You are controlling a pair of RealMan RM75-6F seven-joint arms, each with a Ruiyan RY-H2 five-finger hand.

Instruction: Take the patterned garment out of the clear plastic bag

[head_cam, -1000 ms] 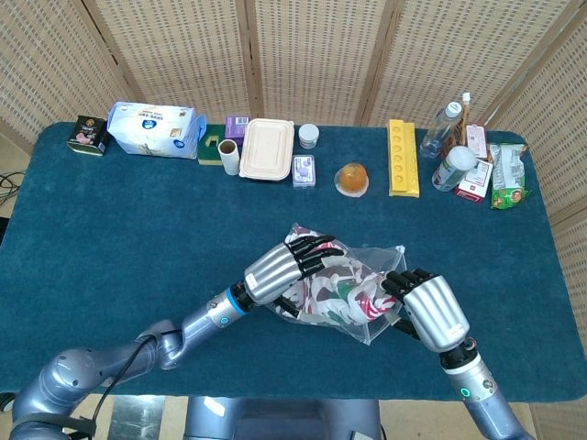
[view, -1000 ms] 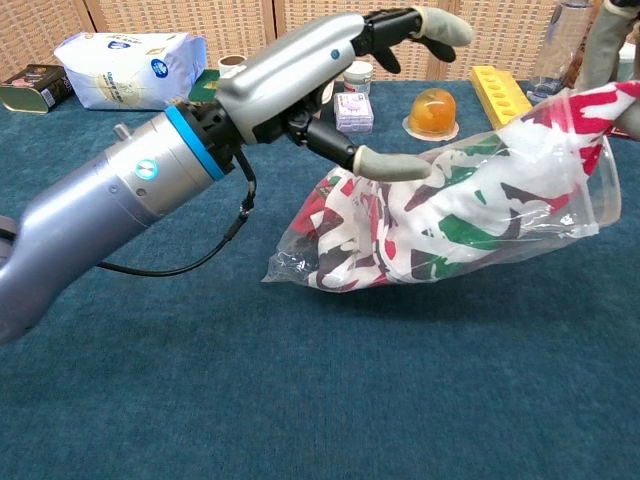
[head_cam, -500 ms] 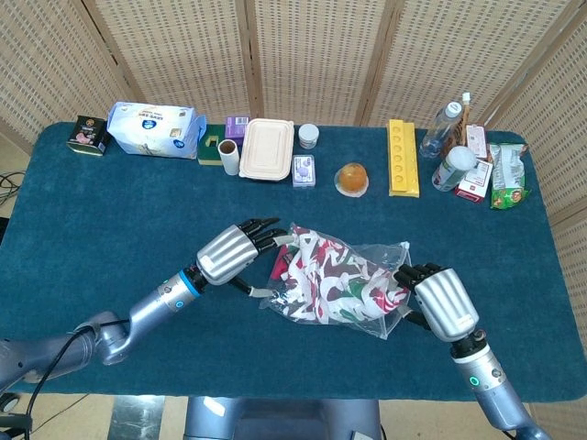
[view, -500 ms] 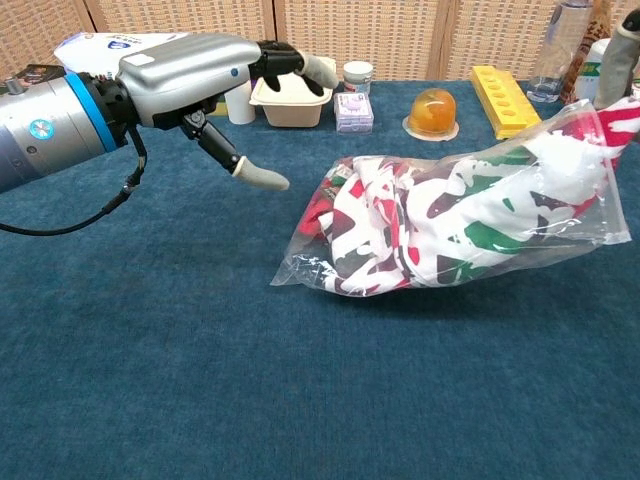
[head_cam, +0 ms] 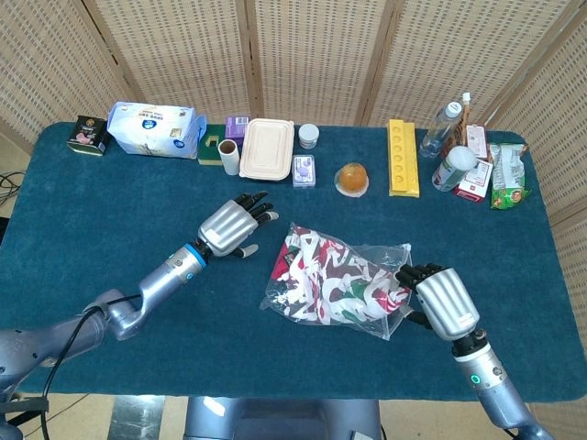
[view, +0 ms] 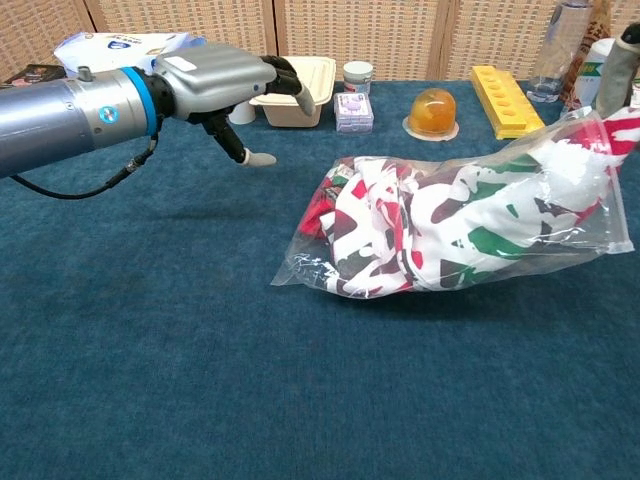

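The left hand (head_cam: 227, 227) hovers to the left of the plastic bag (head_cam: 335, 287), apart from it, fingers spread and holding nothing. The bag lies on the blue table (head_cam: 110, 220) with the patterned garment (head_cam: 321, 280) mostly inside it. At the bag's right end the right hand (head_cam: 440, 301) grips the garment's end, lifting that end a little off the table.

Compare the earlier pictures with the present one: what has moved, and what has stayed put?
The left hand let go of the clear plastic bag and drew back to the left, now open. The right hand still grips the patterned garment's end at the bag's mouth; the rest remains inside.
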